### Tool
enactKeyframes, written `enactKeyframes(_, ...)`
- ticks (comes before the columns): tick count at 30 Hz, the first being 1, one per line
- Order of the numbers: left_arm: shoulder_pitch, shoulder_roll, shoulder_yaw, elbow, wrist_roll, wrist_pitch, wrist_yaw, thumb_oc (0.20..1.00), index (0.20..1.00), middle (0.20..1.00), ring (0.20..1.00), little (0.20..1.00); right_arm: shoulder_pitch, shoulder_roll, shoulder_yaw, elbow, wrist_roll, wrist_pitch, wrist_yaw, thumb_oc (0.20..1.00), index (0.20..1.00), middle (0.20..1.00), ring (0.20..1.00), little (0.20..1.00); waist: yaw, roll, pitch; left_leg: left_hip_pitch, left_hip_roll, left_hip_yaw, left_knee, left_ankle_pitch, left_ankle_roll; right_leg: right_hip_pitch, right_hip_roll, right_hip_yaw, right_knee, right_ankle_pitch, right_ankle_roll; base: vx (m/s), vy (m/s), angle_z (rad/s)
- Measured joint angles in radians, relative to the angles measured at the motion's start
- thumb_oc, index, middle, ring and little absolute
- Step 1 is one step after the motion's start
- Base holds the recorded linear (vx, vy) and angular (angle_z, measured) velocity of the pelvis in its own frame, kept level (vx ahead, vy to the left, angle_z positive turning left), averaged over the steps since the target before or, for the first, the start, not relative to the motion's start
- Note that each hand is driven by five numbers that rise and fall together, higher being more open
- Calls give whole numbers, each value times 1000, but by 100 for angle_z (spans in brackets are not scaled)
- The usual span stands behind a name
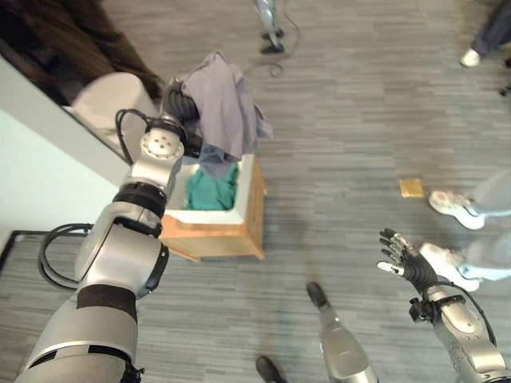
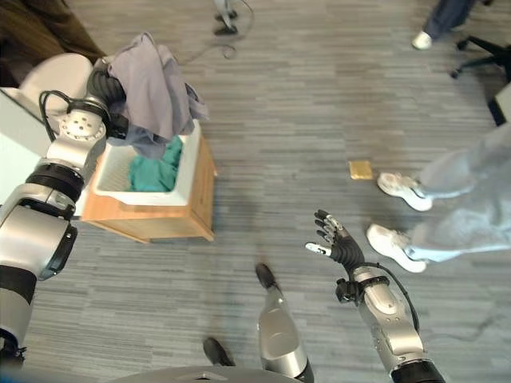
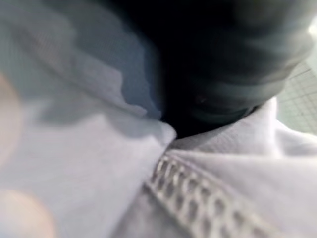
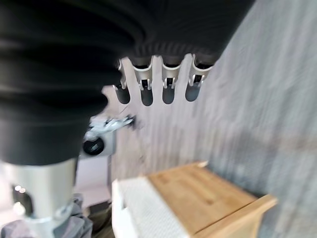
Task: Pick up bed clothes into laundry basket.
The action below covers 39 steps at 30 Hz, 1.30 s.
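The task looks well along: a green cloth (image 1: pixel 211 190) already lies inside the white laundry basket (image 1: pixel 254 191) on its wooden stand (image 1: pixel 231 235), and a grey garment (image 1: pixel 223 108) hangs over the basket's far rim, draped on the left robot hand (image 1: pixel 182 104). Whether that hand's fingers grip the cloth I cannot tell, so the garment is not yet dropped in. The right robot hand (image 2: pixel 331 239) hovers empty and spread over the floor (image 1: pixel 351 104), near right.

I see the laundry basket (image 2: pixel 185 182) at about 10 o'clock, sitting in a wooden stand (image 2: pixel 164 217) on the floor (image 2: pixel 319 104). A garment (image 2: pixel 156 169) lies inside it. A second garment (image 2: pixel 152 84) hangs over the basket's far rim, draped on my left hand (image 2: pixel 102 84); fingers hidden, probably underneath. My right hand (image 2: pixel 333 239) hangs at 4 o'clock, well apart. A person's shoes (image 2: pixel 399 215) sit at 3 o'clock.
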Motion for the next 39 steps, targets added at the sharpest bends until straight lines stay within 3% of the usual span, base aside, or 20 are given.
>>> enactKeyframes(7, -52, 18, -12, 44, 2, 8, 3, 200, 200, 200, 200, 200, -4, -1, 39, -1, 1, -2, 0, 1000, 1000, 1000, 1000, 1000, -19, -28, 17, -70, 28, 28, 1, 9, -23, -89, 36, 1, 0, 40, -21, 2, -20, -15)
enactKeyframes(13, -85, 147, -33, 53, 0, 9, 11, 200, 200, 200, 200, 200, -16, 0, 57, -1, 1, -6, 0, 1000, 1000, 1000, 1000, 1000, -7, -33, 41, -108, 53, 37, 0, 16, -39, -131, 61, -3, 0, 56, -44, 65, -5, -6)
enactKeyframes(23, -176, 285, -50, 48, -115, 5, 35, 200, 200, 200, 200, 200, 11, -1, 5, 6, 2, -17, 15, 1000, 1000, 1000, 1000, 1000, 59, 4, 73, -124, 45, 4, 0, 18, -41, -128, 34, -35, 0, 49, -48, 29, 20, 11)
enactKeyframes(35, -175, 289, -82, 54, -115, 6, 43, 200, 200, 200, 200, 200, 23, -26, -12, 6, 12, -23, 17, 1000, 1000, 1000, 1000, 1000, 66, 4, 74, -201, 34, -43, 0, 32, -36, -182, 12, -70, 1, 54, -54, -15, 4, 11)
enactKeyframes(36, -175, 283, -82, 55, -114, 7, 42, 1000, 1000, 1000, 1000, 1000, 24, -27, -11, 6, 12, -23, 17, 1000, 1000, 1000, 1000, 1000, 65, 4, 74, -212, 35, -44, 1, 33, -36, -193, 13, -73, 1, 58, -58, 0, 0, 0)
enactKeyframes(39, -172, 276, -87, 53, -115, 7, 39, 1000, 1000, 1000, 1000, 1000, 24, -29, -11, 6, 12, -26, 17, 1000, 1000, 1000, 1000, 1000, 65, 4, 74, -219, 38, -44, 2, 33, -36, -199, 17, -74, 1, 59, -60, 0, 0, 0)
